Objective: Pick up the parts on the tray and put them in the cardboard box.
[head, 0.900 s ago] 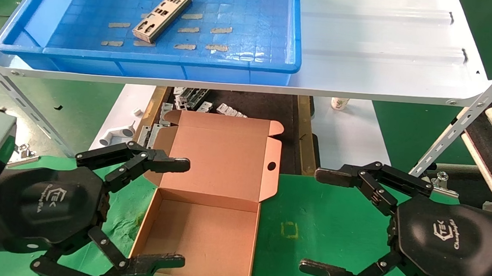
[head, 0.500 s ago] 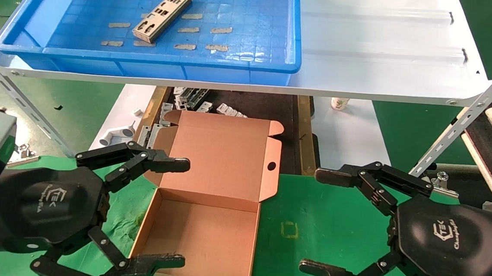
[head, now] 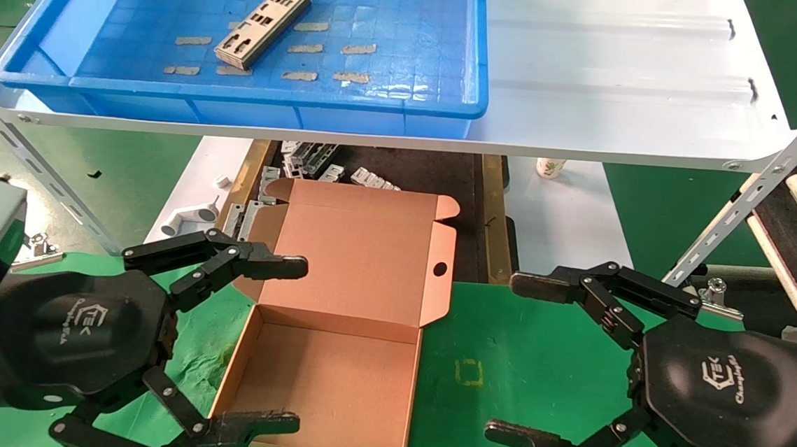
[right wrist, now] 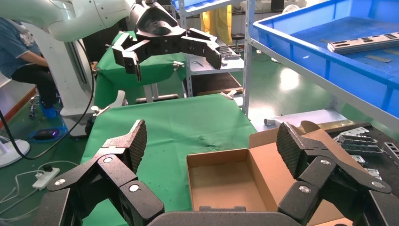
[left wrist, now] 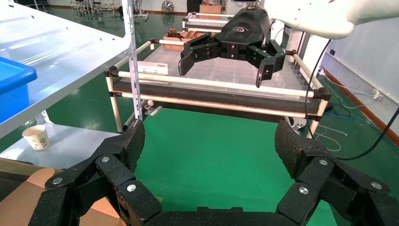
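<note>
A: What could go wrong?
B: Both tools, left point(head: 250, 343) and right point(head: 532, 362), hang spread wide over the green tabletop point(head: 521, 372), holding nothing. The shelf edge point(head: 404, 142) could catch a rising arm.
A: Containers?
B: The blue tray point(head: 134, 86) holds one punched plate point(head: 264, 25), probably flat. The cardboard box point(head: 320, 386) is open, empty.

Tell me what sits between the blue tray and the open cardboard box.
In the head view, grey metal brackets on a dark mat lie between the tray and the cardboard box, under the white shelf.
</note>
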